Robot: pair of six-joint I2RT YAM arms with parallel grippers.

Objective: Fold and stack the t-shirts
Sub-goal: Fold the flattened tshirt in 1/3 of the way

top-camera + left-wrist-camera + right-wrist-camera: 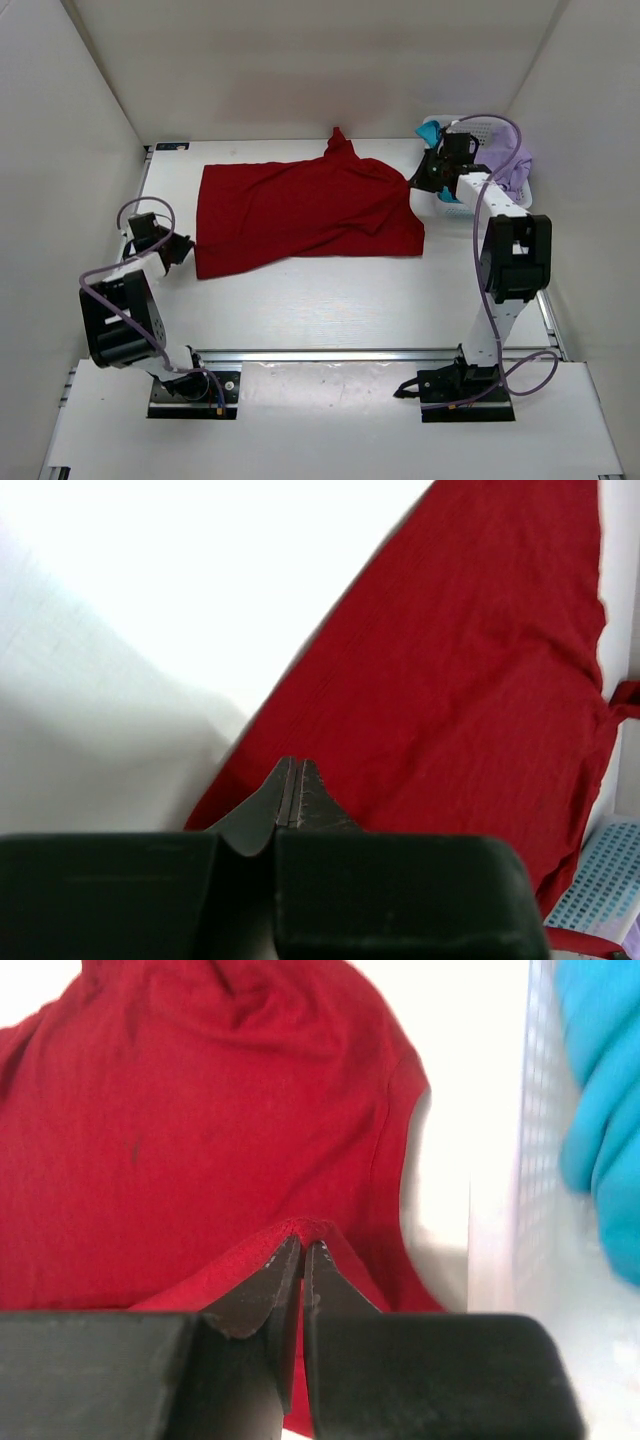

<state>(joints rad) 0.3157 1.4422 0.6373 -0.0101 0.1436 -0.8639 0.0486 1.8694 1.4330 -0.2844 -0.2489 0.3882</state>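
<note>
Right arm [510,250] covers much of the basket [492,127]; only the far rim and some mesh wall show. Teal shirt [600,1080] is cut off by the frame edge in the right wrist view; from above just scraps of it show around the right gripper [420,180]. Purple shirt [512,165] is bunched and partly behind the arm, shape unclear. Both lie in the basket; teal at the side facing the red shirt [300,210], purple at the side away from it.

Red shirt lies spread on the table [330,300] just beside the basket; one edge is lifted toward the basket. Right gripper is closed, pinching a fold of that edge right next to the basket wall.

Left gripper [185,246] sits at the red shirt's corner farthest from the basket; jaws closed. The tips overlap the hem in the wrist view; cannot tell if cloth is caught.
</note>
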